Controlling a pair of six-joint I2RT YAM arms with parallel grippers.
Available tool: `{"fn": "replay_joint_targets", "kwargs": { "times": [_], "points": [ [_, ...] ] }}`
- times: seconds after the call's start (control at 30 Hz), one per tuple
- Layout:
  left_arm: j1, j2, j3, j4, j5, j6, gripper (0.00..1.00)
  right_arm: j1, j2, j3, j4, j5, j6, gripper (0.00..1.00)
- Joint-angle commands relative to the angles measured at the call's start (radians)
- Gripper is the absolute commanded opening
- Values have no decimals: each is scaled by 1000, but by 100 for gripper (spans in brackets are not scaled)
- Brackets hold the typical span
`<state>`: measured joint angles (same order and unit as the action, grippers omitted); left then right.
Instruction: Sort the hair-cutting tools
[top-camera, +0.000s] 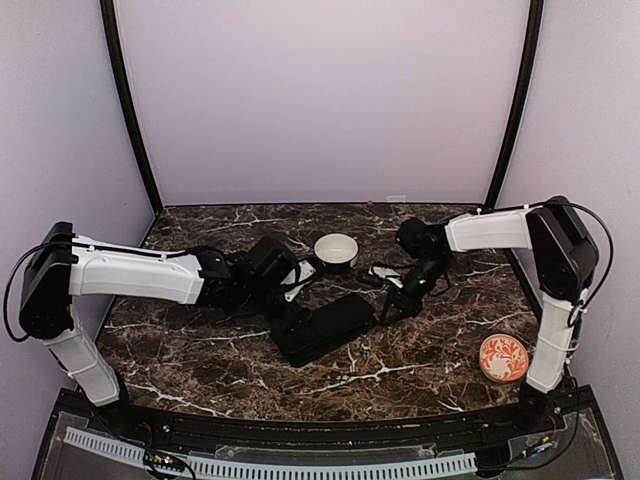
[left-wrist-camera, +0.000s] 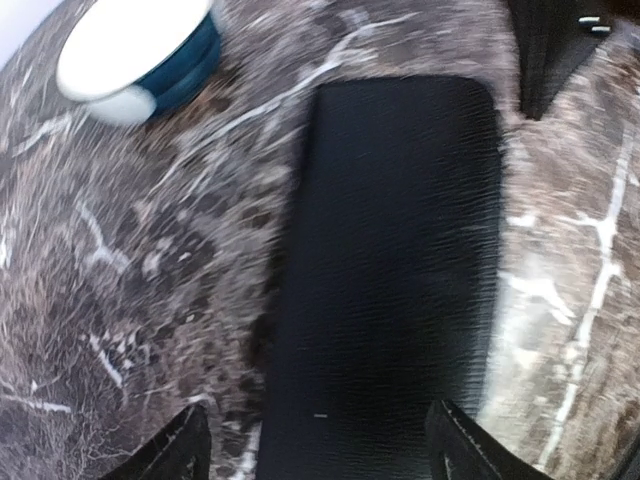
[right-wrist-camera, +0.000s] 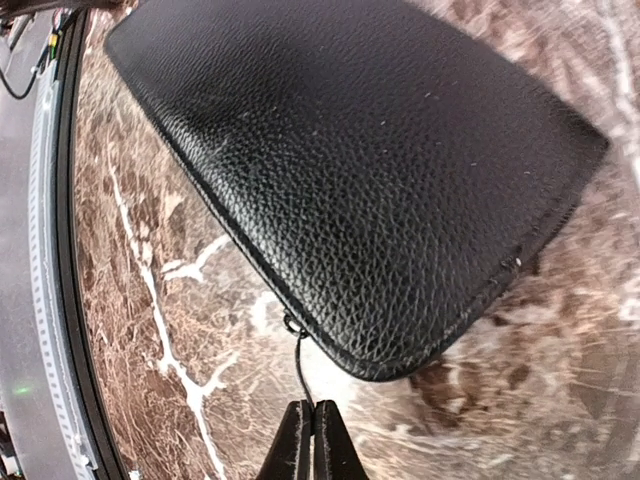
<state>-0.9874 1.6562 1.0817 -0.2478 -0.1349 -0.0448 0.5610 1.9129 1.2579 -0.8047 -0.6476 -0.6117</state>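
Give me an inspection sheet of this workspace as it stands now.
Surface: dark marble table, white-veined.
Job's things: black case lying flat mid-table; no scissors or black sticks in any view.
Clutter: white bowl behind the case; orange patterned dish near the right arm's base.
Grippers: left gripper open over the case; right gripper shut on a thin black cord at the case's corner.
Cables: black cable looped along the right arm; another on the left arm.
Surroundings: pale walls, black corner posts.
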Motion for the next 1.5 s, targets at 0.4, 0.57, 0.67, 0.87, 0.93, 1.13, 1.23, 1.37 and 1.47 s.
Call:
{"fn": "replay_joint_targets", "kwargs": {
  "times": [0.4,0.57,0.67,0.87,0.93,1.13,1.23,1.37,1.47],
  "points": [
    [139,83,-94,96,299,-137,80,-61,142,278,-17,135,109,0],
    [139,114,-99,117,418,-145,80,-58,151,276,-9,134,113,0],
    [139,120,-118,155,489,-154,79,-45,147,260,0,148,111,0],
    [100,106,-149,231,588,-155,77,23,122,203,10,207,65,0],
    [67,101,-146,224,575,-143,77,46,115,187,15,232,54,0],
    [-1,138,-119,168,574,-150,72,88,97,158,16,281,27,0],
    [-16,151,-113,125,511,-147,69,94,76,127,13,293,14,0],
    [-46,106,-114,90,345,-91,69,94,34,74,26,325,5,0],
    [-76,46,-102,98,195,-9,69,91,13,61,43,337,4,0]
  ]
}}
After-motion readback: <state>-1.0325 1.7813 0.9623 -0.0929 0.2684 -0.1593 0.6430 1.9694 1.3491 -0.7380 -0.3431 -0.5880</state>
